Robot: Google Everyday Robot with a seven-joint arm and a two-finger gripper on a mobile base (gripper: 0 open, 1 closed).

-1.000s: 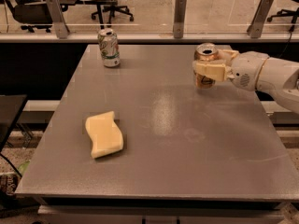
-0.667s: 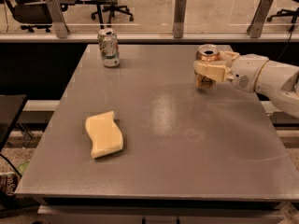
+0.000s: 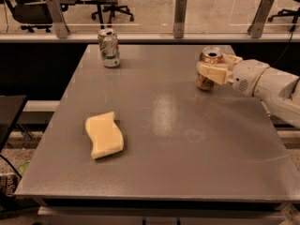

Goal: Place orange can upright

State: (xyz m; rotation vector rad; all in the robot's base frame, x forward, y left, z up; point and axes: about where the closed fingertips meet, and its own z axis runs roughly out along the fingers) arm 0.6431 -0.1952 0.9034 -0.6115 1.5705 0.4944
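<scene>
The orange can [image 3: 209, 58] stands upright on the grey table [image 3: 164, 125] near its far right edge, silver top facing up. My gripper [image 3: 213, 69] reaches in from the right on a white arm, and its pale fingers [image 3: 212, 72] wrap around the can's middle. The can's bottom rests on the table top. Part of the can's body is hidden behind the fingers.
A white-and-green can [image 3: 108, 48] stands upright at the far left of the table. A yellow sponge [image 3: 103, 134] lies at the front left. A glass barrier with metal posts [image 3: 179, 16] runs behind the table's far edge.
The can and the gripper around it have shifted very slightly to the right. Nothing else has moved.
</scene>
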